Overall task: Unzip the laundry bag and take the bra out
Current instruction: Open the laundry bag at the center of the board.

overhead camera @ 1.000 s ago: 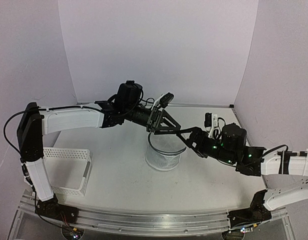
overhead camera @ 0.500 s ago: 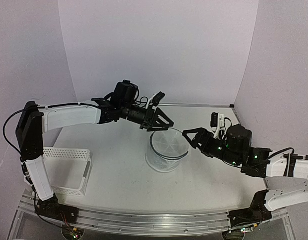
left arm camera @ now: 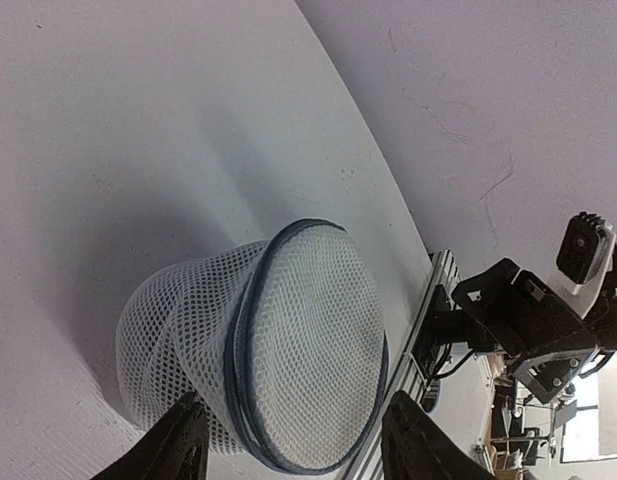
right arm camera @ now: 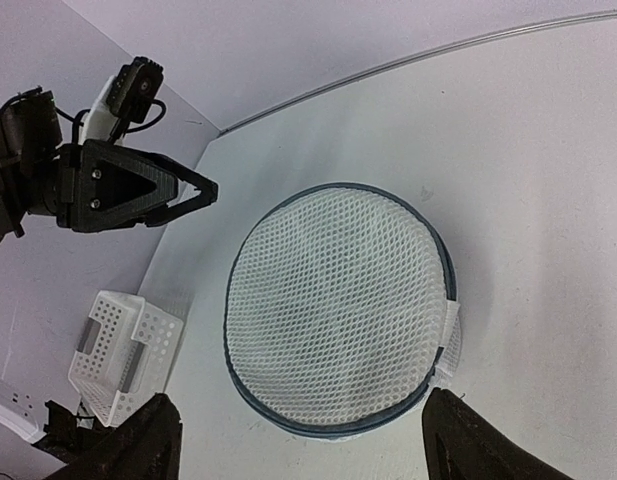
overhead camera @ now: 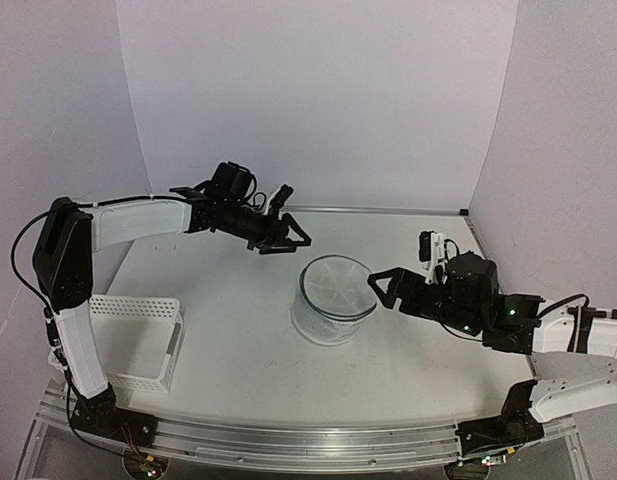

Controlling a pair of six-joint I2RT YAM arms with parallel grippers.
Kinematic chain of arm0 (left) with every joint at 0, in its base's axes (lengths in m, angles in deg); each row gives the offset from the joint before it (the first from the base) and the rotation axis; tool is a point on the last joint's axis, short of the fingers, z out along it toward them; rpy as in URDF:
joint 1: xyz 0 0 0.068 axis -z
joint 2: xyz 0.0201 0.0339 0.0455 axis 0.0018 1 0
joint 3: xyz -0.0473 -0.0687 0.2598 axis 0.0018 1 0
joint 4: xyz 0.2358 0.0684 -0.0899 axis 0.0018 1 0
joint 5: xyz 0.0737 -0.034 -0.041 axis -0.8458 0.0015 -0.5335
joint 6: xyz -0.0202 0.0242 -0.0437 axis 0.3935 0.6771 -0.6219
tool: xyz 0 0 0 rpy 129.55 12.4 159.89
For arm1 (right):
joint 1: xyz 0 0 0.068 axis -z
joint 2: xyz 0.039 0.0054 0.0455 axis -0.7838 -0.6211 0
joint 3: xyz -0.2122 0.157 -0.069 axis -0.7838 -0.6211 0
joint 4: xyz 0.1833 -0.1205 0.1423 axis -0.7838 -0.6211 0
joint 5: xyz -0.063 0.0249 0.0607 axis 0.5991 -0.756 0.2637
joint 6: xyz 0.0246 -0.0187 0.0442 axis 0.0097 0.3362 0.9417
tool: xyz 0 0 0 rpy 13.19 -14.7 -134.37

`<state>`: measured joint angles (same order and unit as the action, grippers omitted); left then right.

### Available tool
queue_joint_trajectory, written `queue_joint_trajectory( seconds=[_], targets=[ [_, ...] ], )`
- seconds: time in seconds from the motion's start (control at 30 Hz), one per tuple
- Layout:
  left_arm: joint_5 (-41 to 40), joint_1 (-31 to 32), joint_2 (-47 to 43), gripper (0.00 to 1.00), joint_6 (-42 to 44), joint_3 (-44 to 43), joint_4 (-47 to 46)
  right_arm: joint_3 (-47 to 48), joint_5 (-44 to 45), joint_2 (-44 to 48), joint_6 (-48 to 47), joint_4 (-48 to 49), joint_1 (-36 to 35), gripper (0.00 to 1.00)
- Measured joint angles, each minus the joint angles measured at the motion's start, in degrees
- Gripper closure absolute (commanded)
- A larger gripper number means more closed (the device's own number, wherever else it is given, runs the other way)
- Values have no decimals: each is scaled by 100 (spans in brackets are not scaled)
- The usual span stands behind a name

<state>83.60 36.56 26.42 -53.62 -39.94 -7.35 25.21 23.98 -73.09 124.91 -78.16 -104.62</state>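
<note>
Both my left gripper and right gripper gape wide, holding nothing. The laundry bag stands closed on the table, nearest my right; no bra shows through its mesh. Tugging the white rim tab unbraced could drag or crumple this light bag.

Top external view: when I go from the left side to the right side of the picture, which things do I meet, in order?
basket → left hand → laundry bag → right hand
</note>
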Motion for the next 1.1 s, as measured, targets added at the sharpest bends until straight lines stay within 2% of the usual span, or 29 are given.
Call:
queue_joint_trajectory(
  seconds=[0.43,0.77,1.1],
  targets=[
    [295,20,767,41,127,-457,236,328,-4,-586,-184,-50,0,14],
    [463,98,774,43,129,-507,238,487,-20,-1202,-133,-39,0,14],
    [629,337,774,44,129,-614,236,511,-111,-1421,-68,83,0,14]
  ],
)
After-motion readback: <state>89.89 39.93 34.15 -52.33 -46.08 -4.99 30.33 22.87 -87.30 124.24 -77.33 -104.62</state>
